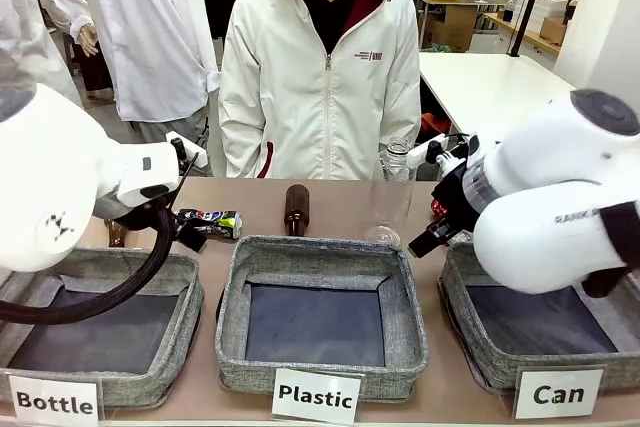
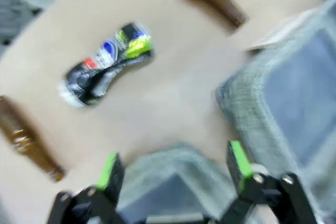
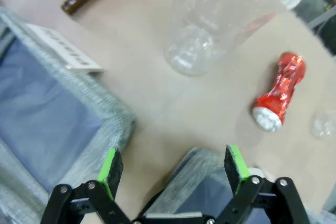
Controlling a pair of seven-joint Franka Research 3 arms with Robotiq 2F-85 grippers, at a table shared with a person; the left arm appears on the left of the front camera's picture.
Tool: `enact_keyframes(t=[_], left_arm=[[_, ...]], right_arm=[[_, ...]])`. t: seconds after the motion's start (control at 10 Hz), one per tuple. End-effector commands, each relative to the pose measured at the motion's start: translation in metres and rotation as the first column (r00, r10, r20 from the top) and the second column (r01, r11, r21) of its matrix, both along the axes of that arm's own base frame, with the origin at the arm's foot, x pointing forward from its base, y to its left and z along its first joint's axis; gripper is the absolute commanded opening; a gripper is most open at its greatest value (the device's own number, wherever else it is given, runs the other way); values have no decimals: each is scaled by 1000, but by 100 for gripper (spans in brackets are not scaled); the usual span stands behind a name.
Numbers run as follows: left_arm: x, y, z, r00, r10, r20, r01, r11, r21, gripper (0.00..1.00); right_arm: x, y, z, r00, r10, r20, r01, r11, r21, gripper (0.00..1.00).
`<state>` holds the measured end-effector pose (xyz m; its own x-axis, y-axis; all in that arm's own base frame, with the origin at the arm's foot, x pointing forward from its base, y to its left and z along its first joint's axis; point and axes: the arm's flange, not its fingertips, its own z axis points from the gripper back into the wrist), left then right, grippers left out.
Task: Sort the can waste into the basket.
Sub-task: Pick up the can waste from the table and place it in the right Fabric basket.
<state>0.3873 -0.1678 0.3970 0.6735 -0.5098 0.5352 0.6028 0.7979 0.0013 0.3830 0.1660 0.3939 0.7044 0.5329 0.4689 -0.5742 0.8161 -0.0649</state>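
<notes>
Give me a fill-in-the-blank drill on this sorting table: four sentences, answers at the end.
1. The basket on the robot's right side bears the label ____.
2. The black crushed can lies on the ____, not in a basket.
3. The crushed can near the clear plastic bottle is coloured ____.
4. Both arms' jaws stand ____, with nothing between them.
Missing words: Can; table; red; open.

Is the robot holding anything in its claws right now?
No, nothing. The left gripper and the right gripper are both open and empty; the black can and the red can lie on the table, untouched.
</notes>
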Motion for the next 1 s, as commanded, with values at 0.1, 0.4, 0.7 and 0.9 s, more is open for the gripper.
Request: enact_keyframes(t=[0.1, 0.4, 0.7, 0.9], left_arm=[[-32, 40, 65, 984, 39, -171, -79, 970, -229, 100], [-59, 113, 133, 915, -173, -363, -67, 824, -562, 100], [-58, 258, 140, 927, 17, -374, -308, 602, -737, 100], [-72, 337, 114, 887, 169, -429, -460, 404, -791, 100]], right_arm=[[-45, -36, 72, 986, 33, -162, 4, 974, 228, 100], [-83, -101, 112, 974, 57, -221, 63, 865, 498, 100], [-113, -204, 104, 973, -25, -228, 177, 716, 676, 100], [-135, -266, 87, 955, -134, -264, 292, 584, 758, 100]])
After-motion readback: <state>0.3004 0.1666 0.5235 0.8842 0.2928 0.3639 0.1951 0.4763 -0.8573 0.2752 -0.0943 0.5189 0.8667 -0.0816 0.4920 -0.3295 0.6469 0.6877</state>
